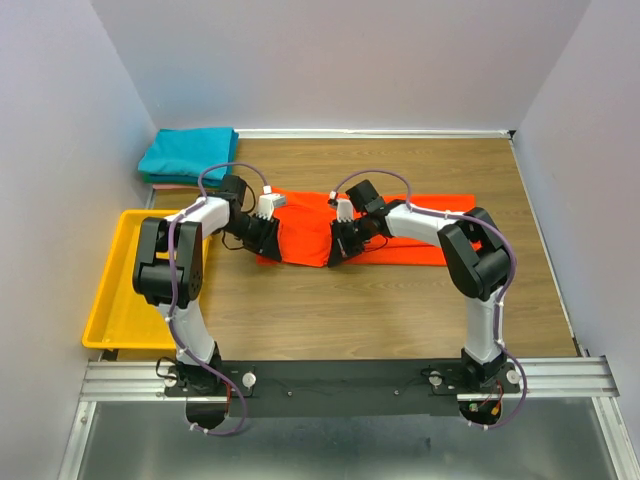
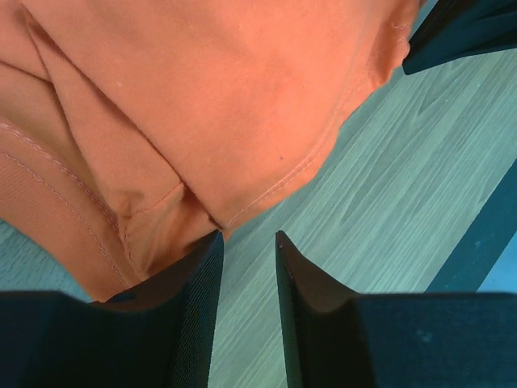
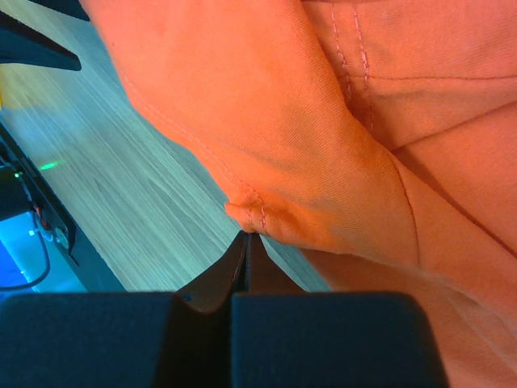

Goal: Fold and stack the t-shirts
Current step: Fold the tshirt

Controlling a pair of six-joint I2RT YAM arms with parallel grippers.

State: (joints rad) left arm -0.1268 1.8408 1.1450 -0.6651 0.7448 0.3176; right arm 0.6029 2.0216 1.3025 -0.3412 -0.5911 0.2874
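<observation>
The orange-red t-shirt [image 1: 400, 225] lies partly folded across the middle of the wooden table. My left gripper [image 1: 268, 236] is at its left end. In the left wrist view that gripper [image 2: 248, 236] is open, bare wood showing between the fingers, and a stitched corner of the shirt [image 2: 202, 97] ends just past the left fingertip. My right gripper [image 1: 338, 246] is at the shirt's near edge, mid-length. In the right wrist view it [image 3: 246, 236] is shut, its tips pinching a puckered hem corner of the shirt [image 3: 323, 121]. A folded teal t-shirt [image 1: 188, 152] sits on a pale pink one [image 1: 165, 184] at the back left.
A yellow plastic tray [image 1: 120, 290] sits at the table's left edge, beside the left arm. White walls close in the table at the left, back and right. Bare wood lies in front of the orange-red shirt.
</observation>
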